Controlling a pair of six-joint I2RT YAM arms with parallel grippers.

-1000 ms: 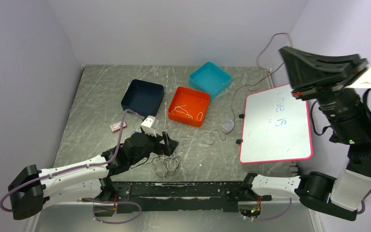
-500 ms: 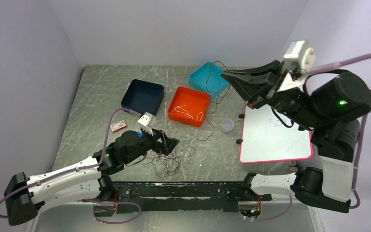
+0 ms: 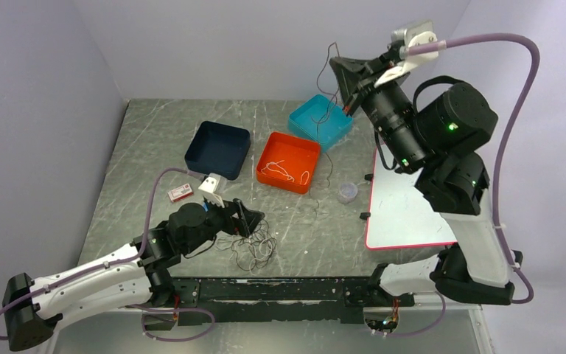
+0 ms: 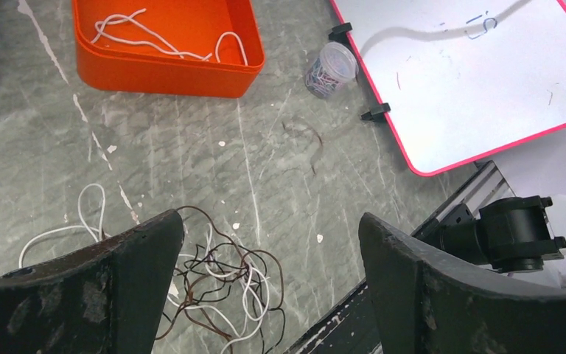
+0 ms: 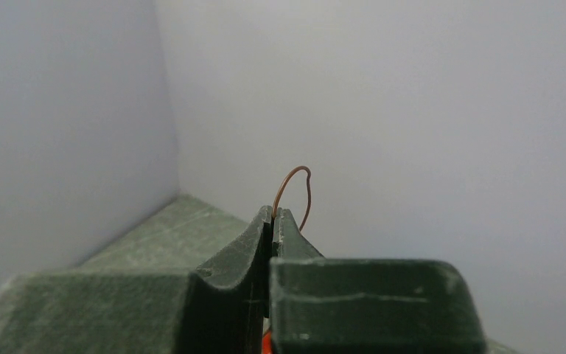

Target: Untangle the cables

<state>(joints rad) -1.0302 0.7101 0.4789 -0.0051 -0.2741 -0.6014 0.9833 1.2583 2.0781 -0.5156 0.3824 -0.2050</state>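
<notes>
Right jaws lowered slightly, clenched on brown cable (image 5: 293,170), its tail hidden, left jaws spread above tangle (image 4: 217,284).

Tangled cables (image 4: 217,287) partly behind left pincer (image 4: 269,228), whiteboard (image 4: 472,81) cropped at edge

Three trays (image 3: 295,147), one whiteboard (image 3: 398,214), one small jar (image 3: 347,192), one tangle of cables (image 3: 254,251).

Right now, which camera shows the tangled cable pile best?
Left wrist: the cable pile sits close, single strands clear. Top external shows it small and distant. Right wrist shows only one brown wire, pinched.
</notes>
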